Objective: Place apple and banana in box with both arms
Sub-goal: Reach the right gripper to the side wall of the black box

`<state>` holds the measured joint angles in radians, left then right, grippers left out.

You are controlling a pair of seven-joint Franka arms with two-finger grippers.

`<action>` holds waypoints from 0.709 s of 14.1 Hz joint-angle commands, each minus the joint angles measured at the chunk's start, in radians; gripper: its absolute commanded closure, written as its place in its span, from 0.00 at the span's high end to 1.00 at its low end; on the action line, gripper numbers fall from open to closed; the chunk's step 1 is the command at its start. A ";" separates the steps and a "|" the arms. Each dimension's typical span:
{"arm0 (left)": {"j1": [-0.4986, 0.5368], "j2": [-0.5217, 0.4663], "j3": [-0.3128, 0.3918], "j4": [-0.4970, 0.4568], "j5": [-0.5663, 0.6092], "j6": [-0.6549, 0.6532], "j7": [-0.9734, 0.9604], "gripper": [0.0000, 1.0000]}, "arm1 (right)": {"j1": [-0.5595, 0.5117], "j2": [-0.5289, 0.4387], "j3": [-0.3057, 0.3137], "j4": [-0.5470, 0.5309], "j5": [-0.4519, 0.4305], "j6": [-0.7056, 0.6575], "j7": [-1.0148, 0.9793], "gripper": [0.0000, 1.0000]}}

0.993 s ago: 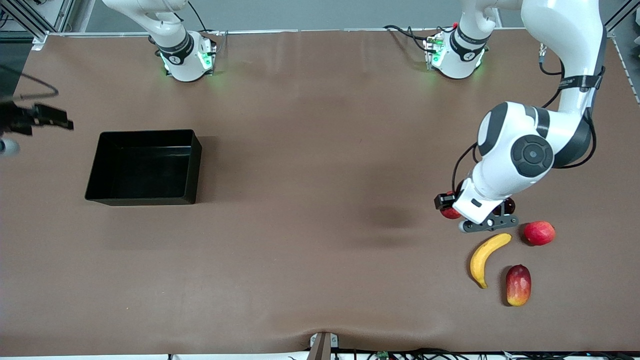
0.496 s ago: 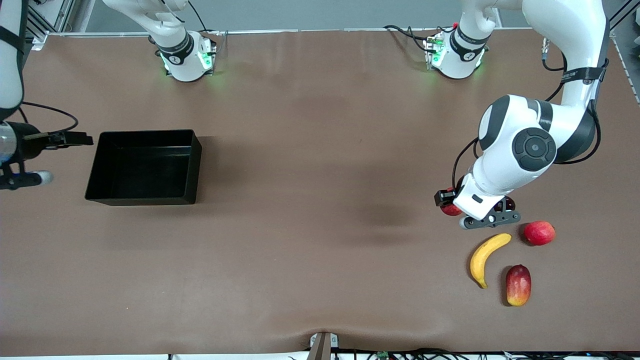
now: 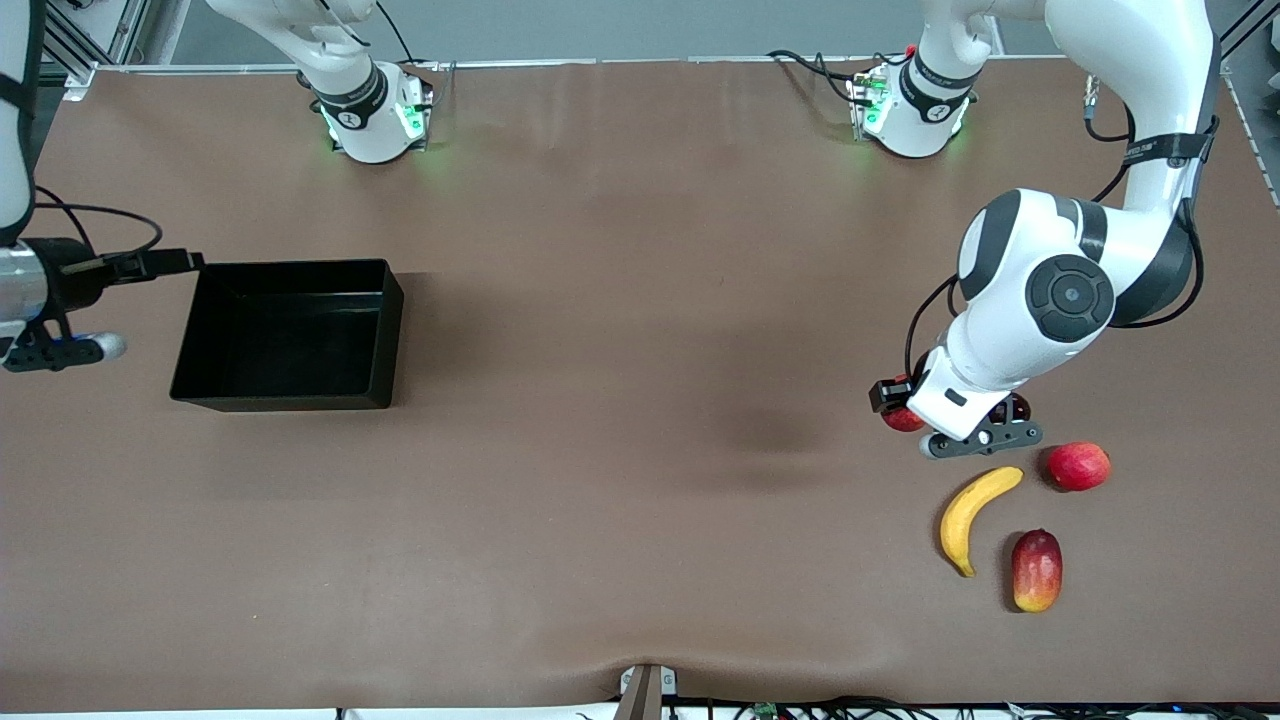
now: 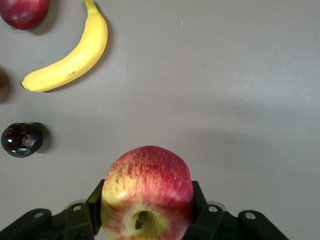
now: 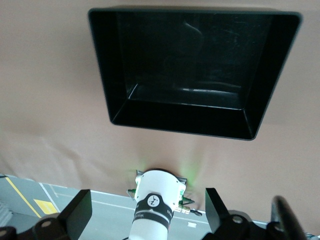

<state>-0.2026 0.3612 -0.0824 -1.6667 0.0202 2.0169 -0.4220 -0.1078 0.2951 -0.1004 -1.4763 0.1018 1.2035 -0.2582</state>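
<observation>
The left gripper (image 4: 145, 227) clasped the apple (image 4: 146, 192) (just above the banana (image 3: 975, 514)) — the right gripper (image 5: 145, 212) gaped wide beside the box (image 3: 385, 300).

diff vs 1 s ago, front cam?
The right tool moved in from the table's edge toward the box, open and empty. The left tool, shut on the apple, lifted slightly. Box, banana, mango, red fruit and plum stayed put.
</observation>
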 commanded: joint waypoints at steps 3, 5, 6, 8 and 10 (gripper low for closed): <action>0.011 0.002 0.006 0.028 -0.002 -0.021 -0.005 0.00 | -0.049 0.038 0.010 -0.070 -0.057 0.092 -0.177 1.00; 0.012 0.004 0.010 0.030 -0.003 -0.021 -0.011 0.00 | -0.050 0.000 0.013 -0.152 -0.169 0.203 -0.191 1.00; 0.012 0.002 0.012 0.030 -0.005 -0.021 -0.011 0.00 | -0.067 -0.011 0.011 -0.198 -0.169 0.223 -0.193 1.00; 0.012 -0.001 0.013 0.030 -0.003 -0.023 -0.011 0.00 | -0.092 -0.081 0.013 -0.353 -0.168 0.385 -0.214 1.00; 0.012 -0.007 0.015 0.030 -0.003 -0.023 -0.011 0.00 | -0.099 -0.180 0.011 -0.566 -0.168 0.613 -0.217 1.00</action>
<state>-0.1893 0.3631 -0.0711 -1.6516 0.0202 2.0159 -0.4223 -0.1861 0.2702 -0.1023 -1.7959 -0.0448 1.6411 -0.4602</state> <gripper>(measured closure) 0.326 0.000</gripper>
